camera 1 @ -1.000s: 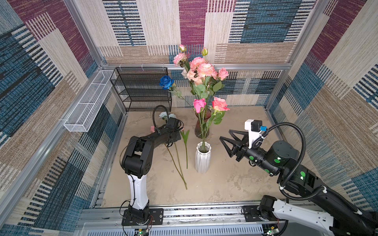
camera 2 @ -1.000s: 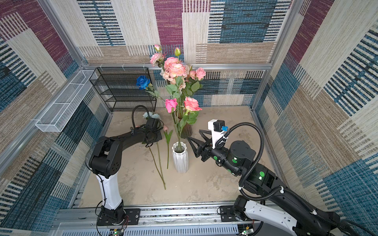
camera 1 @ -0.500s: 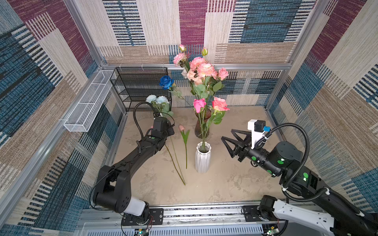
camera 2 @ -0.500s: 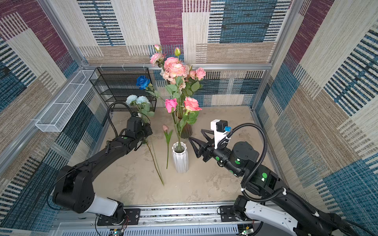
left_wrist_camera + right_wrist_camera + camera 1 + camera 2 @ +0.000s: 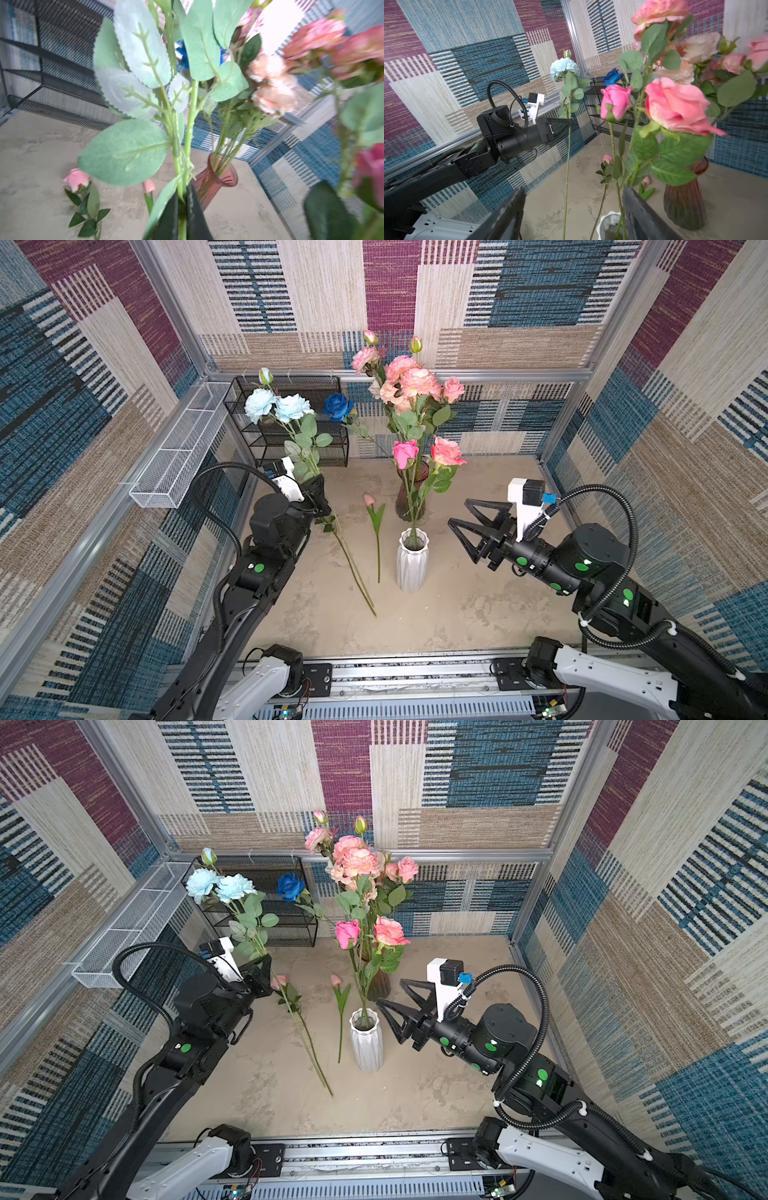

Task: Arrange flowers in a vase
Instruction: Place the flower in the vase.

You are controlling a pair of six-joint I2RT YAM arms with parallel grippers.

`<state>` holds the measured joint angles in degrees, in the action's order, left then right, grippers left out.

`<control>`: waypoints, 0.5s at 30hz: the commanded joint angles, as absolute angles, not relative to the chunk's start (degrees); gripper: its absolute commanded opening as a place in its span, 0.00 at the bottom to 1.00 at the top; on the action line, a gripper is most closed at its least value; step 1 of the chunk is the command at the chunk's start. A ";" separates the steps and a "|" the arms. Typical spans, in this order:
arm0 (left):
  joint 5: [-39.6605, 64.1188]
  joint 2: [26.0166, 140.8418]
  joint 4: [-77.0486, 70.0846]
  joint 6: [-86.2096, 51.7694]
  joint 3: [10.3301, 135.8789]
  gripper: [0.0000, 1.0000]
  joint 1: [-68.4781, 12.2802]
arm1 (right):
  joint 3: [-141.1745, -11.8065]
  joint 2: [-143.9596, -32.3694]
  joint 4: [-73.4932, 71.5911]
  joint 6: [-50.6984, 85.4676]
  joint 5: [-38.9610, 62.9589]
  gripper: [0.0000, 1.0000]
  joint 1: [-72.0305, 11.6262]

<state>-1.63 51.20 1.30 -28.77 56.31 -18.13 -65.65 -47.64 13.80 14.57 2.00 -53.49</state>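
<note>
My left gripper [image 5: 319,498] [image 5: 184,192] is shut on the green stem of the pale blue flowers [image 5: 276,405] [image 5: 219,885], which stand tilted with the stem's lower end near the floor. A white ribbed vase [image 5: 411,562] [image 5: 608,219] in the middle holds a pink rose [image 5: 405,451] and a peach-pink rose [image 5: 446,451]. To its right, close to those stems, is my right gripper [image 5: 459,512] [image 5: 573,189], open and empty. A short pink tulip [image 5: 370,501] and a pink rose [image 5: 279,981] lie on the floor.
A dark red glass vase [image 5: 411,499] behind the white one holds peach flowers and a deep blue rose [image 5: 338,405]. A black mesh shelf [image 5: 286,385] stands at the back left. A white wire basket [image 5: 178,460] hangs on the left wall.
My left arm has swung up and lifted the pale blue flowers from low over the floor to nearly upright. The right gripper has drifted slightly to the right, still open.
</note>
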 commanded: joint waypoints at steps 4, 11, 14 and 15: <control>12.01 44.67 -0.11 -29.59 56.62 0.00 -18.04 | -71.25 -57.98 13.31 12.84 18.59 0.70 -54.15; 23.59 38.37 -5.50 -28.30 55.60 0.00 -18.05 | -78.12 -68.48 14.62 12.04 20.18 0.71 -59.23; 29.52 37.70 -8.38 -29.10 55.89 0.00 -18.07 | -79.31 -71.10 13.74 12.30 20.20 0.72 -59.80; 31.61 37.72 -9.49 -29.77 56.09 0.00 -18.07 | -79.90 -72.10 13.54 12.31 20.45 0.72 -60.00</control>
